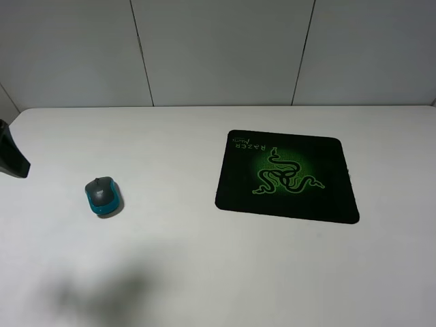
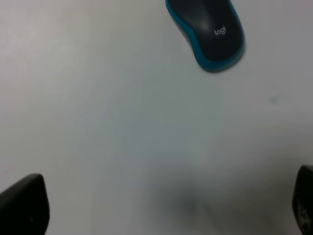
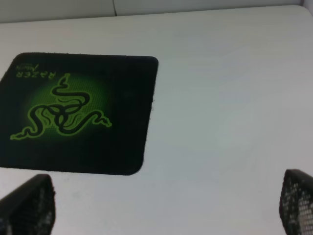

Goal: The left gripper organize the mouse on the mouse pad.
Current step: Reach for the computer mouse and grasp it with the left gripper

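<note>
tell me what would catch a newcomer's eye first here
The black mouse pad with its bright green snake emblem stands out most, lying right of centre on the white table. Next comes the small teal and grey mouse, alone toward the left of the high view, well apart from the pad.

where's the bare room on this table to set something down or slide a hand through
The widest bare stretch of table lies between the mouse and the mouse pad. The near strip in front of both is bare too, as is the pad's surface. Nothing is crowded; the tightest spot is left of the mouse, where the left end effector hangs open.
</note>
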